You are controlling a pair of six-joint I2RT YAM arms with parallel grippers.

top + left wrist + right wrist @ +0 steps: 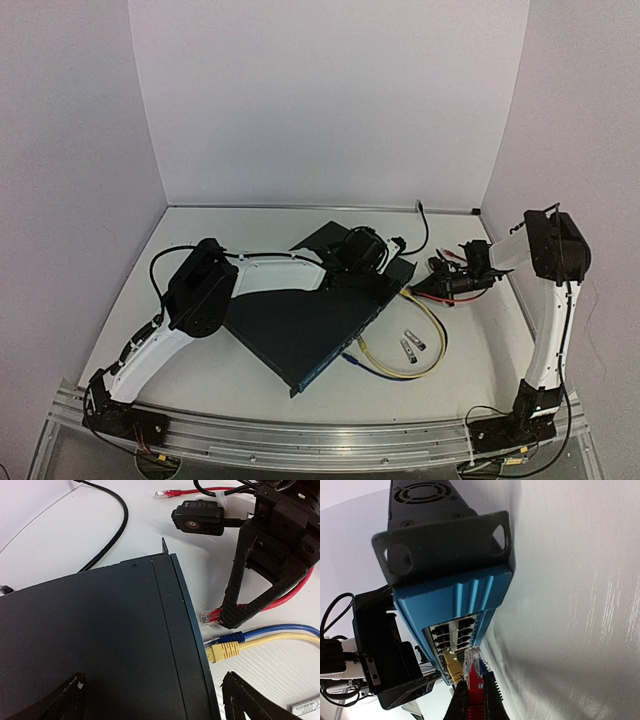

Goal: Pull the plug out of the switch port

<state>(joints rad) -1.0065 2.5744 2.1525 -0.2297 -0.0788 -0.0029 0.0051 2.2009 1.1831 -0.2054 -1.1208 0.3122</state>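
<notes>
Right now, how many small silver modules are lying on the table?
2. One silver module lies on the table right of the switch, inside the yellow cable's loop; the second module lies beside it, toward the near edge. More may hide beneath the switch.

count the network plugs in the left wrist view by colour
red plugs: 2
blue plug: 1
yellow plug: 1
total: 4
</notes>
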